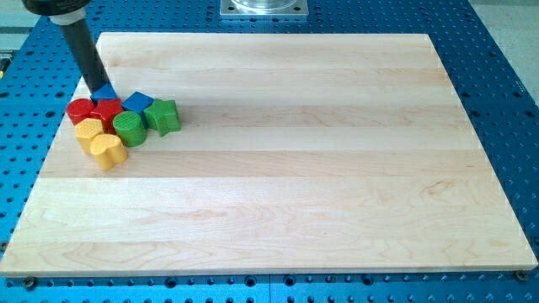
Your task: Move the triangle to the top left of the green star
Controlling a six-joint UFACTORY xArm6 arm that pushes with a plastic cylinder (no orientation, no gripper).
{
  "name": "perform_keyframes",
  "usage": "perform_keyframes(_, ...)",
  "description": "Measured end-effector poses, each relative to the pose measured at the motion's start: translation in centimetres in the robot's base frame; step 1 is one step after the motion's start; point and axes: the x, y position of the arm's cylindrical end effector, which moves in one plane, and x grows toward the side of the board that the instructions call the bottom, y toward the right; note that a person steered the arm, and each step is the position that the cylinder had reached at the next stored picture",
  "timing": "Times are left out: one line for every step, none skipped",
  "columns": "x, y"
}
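Note:
The blue triangle (106, 92) lies at the view's upper left of a tight cluster of blocks, partly hiding my rod. My tip (96, 88) touches the triangle's left side. The green star (162, 116) is at the cluster's right end, right and below the triangle. A blue cube (137, 103) lies between the triangle and the star.
The cluster also holds a red cylinder (81, 109), a red star-like block (107, 111), a green cylinder (129, 128), a yellow block (88, 130) and a yellow heart-like block (108, 150). The wooden board (337, 168) rests on a blue perforated table; its left edge is close by.

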Motion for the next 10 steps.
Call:
perform_keyframes(1.5,4.2)
perform_keyframes(3.5,9.4)
perform_keyframes(4.0,12.1)
perform_keyframes(0.3,12.0)
perform_keyframes(0.3,8.9)
perform_keyframes(-0.6,6.8)
perform_keyframes(0.0,5.8)
perform_keyframes(1.3,5.7)
perform_keyframes(1.3,3.2)
perform_keyframes(2.5,2.2)
